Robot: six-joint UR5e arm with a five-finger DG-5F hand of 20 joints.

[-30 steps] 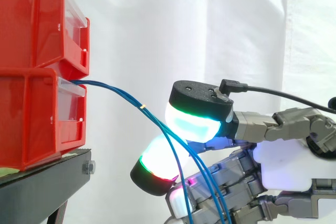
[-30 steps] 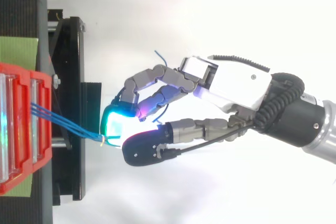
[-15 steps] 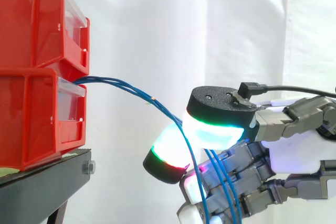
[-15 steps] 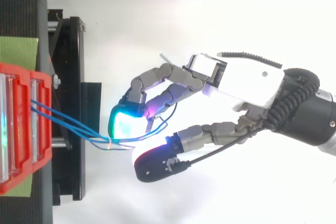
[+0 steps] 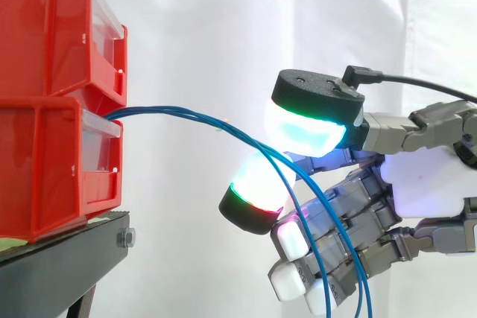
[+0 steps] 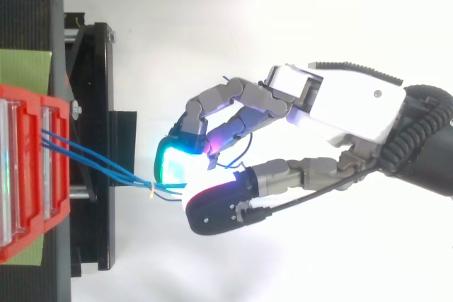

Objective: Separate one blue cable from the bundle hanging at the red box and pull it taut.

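Cables, blue and slack, arc from the lower red box rightward into the hand, pinched together between its pads; separating looks unfinished, so next it must isolate one and pull right.

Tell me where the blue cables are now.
In the side view the blue cables leave the lower red bin at left, arc right between the thumb and fingers of the hand, then hang down.

This is a robotics lab test rig. A white curtain hangs as a plain backdrop. Stacked red plastic storage bins sit at the edge of a bolted black metal stand. A robot hand with glowing fingertip pads hangs beside them.
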